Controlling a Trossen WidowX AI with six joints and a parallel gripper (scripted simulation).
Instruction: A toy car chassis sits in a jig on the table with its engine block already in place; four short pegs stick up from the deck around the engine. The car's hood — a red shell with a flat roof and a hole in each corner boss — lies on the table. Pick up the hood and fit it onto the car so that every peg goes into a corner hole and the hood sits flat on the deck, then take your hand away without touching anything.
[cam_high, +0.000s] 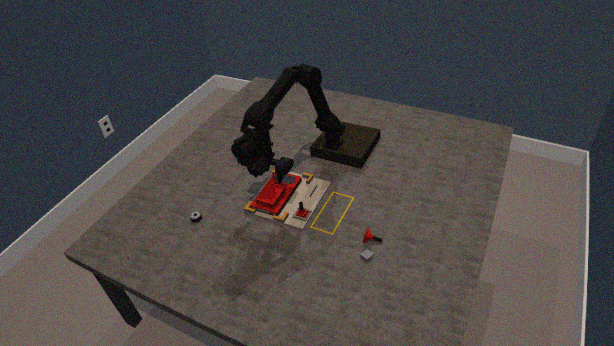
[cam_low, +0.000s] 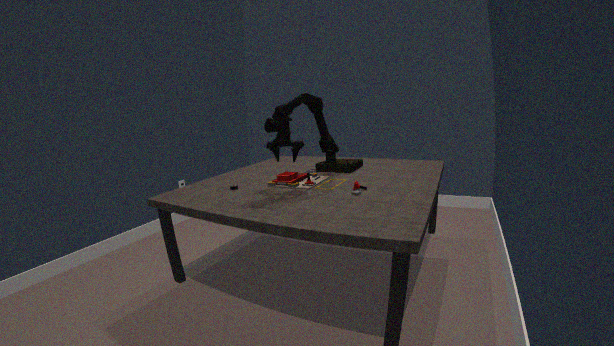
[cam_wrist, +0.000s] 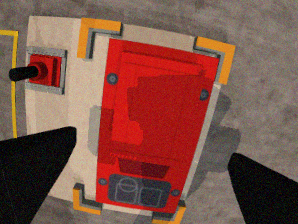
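Wrist view: my gripper's fingers (cam_high: 283, 172) (cam_low: 286, 161) spread empty at lower left and lower right, clearing the red hood (cam_high: 272, 194) (cam_low: 287, 176) (cam_wrist: 155, 110), which lies at center over the jigged chassis, pegs apparently showing at its corners. Exterior view: I hover above it, left of center, likely to avoid nudging it. Top view: the hood sits mid-frame, between orange corner brackets (cam_high: 281, 216) (cam_wrist: 228, 62) that presumably locate the car.

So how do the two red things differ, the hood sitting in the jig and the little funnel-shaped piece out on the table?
The hood is far larger than the funnel-shaped piece. The hood is boxy; the piece flares.
Both are red.
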